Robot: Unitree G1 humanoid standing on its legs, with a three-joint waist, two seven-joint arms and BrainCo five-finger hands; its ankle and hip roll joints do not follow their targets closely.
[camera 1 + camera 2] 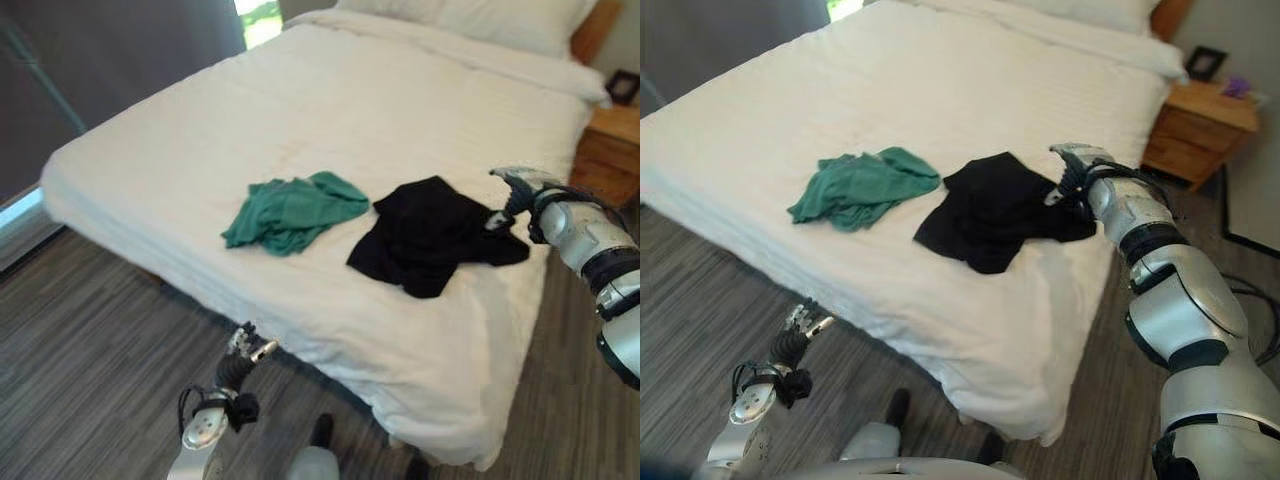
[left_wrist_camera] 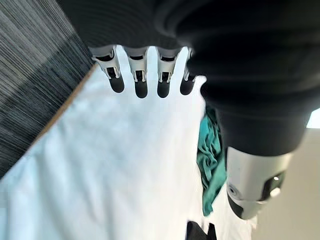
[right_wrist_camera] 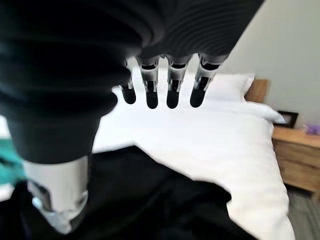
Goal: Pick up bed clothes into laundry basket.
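Nothing has gone into a laundry basket yet, as far as these views show, and no basket can be seen around the bed (image 1: 330,130). Both garments lie on the white duvet near the foot edge: a crumpled green garment (image 1: 292,212) toward the robot's left, and a black garment (image 1: 432,235) bunched up just beside it to the right, the two close but apart. So the whole job appears to be ahead: each piece must be grasped, lifted and carried off, and the black one looks like the first target.

The right robot hand (image 1: 1072,172) is stretched out over the bed at the far right edge of the black garment, low enough that it seems right at the cloth, though contact cannot be confirmed. In its own wrist view its fingers (image 3: 172,92) point straight out in a row over the black fabric, with the thumb apart below them, so the right robot hand is spread and grips nothing. The arm reaches forward from the right, forearm nearly level with the mattress.

The left robot hand (image 1: 245,348) hangs low in front of the bed's foot edge, above the grey striped floor (image 1: 90,360), well short of the green garment. Its fingers (image 2: 141,80) likewise extend straight, with nothing between them and the thumb; it holds nothing and looks idle

A wooden nightstand (image 1: 1200,125) stands beside the head of the bed, on the right
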